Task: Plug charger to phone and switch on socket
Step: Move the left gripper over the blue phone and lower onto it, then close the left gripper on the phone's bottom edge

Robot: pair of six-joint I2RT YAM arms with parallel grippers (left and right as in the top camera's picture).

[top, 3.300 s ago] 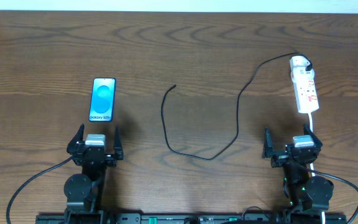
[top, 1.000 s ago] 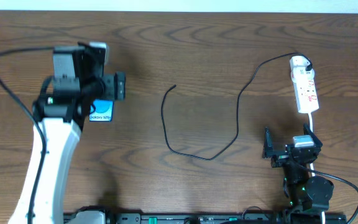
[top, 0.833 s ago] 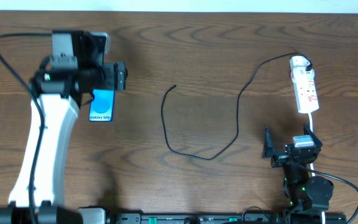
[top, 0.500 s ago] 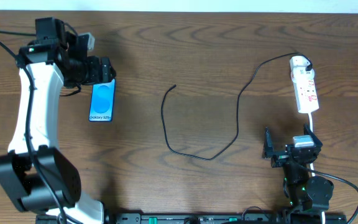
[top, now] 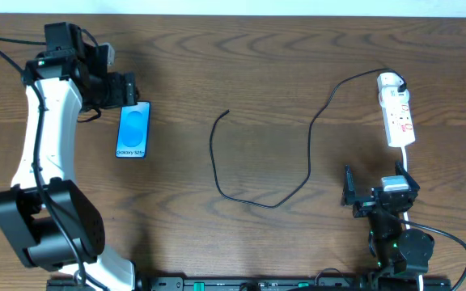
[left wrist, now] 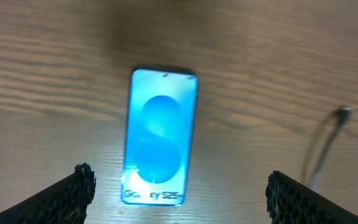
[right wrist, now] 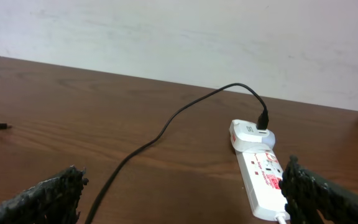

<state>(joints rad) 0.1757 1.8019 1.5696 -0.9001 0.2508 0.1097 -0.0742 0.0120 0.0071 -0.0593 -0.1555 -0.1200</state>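
hovering at the far left, the left claw (top: 128,90) hangs just by the far end of the phone (top: 133,129), jaws spread wide and holding nothing. the phone lies flat, screen up, on the table (top: 241,48). right of it, well apart, the tip (top: 227,112) of the charger (top: 249,200) rests loose. its black cable loops near, then climbs far right to the white adapter (top: 389,81) seated in the socket (top: 400,121). the right claw (top: 379,192) sits by the socket's near end, also wide and empty.

by my reading the first step is in hand: reaching for the phone, with nothing plugged yet. the next move calls for steadying or gripping the phone, then bringing the tip to its port. the port is probably on the near edge, though the blurred wrist view does not show it. the switch comes last.

writing: "galaxy s25" along the phone's near end; the socket's red marks are too small to read.
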